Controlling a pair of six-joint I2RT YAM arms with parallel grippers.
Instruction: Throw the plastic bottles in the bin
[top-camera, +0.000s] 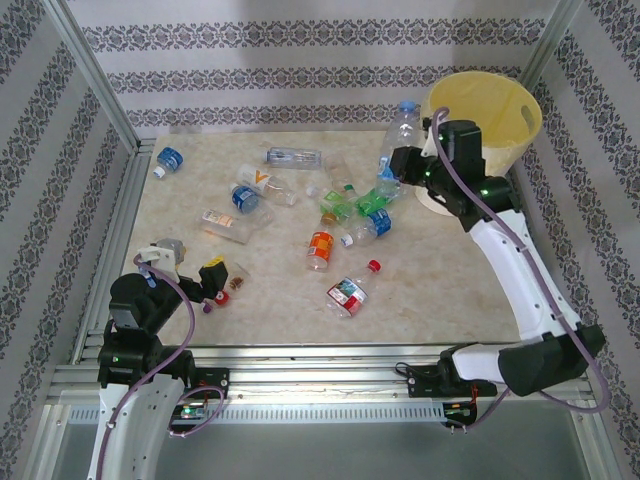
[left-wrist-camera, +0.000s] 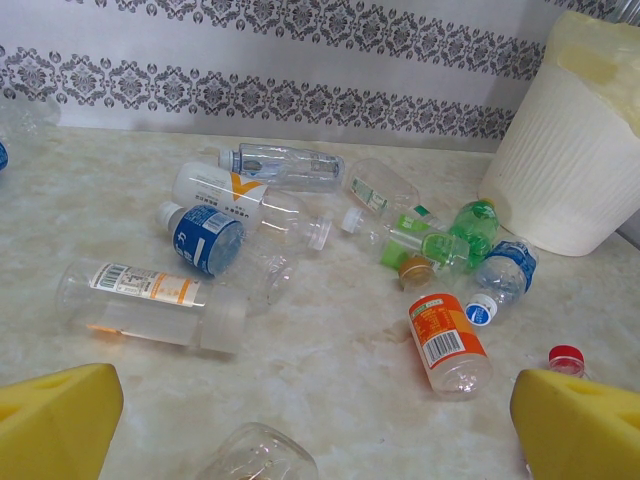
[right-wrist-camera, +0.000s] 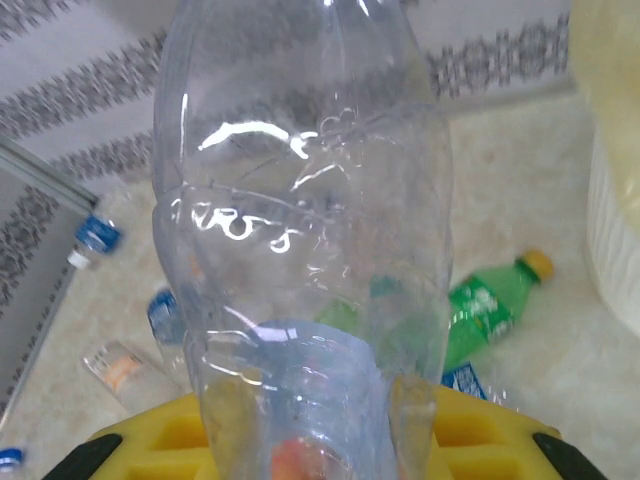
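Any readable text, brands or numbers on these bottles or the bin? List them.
No text is readable.
Orange-label bottle: barcode, print too small.
Blue-label bottle: white marks, blurred.
White-and-orange-label bottle: barcode, digits too small.
Large clear bottle: nothing readable.
Bin: none.

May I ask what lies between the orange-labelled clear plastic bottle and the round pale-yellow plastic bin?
A crushed clear bottle with a blue label lies there, seen in the left wrist view.
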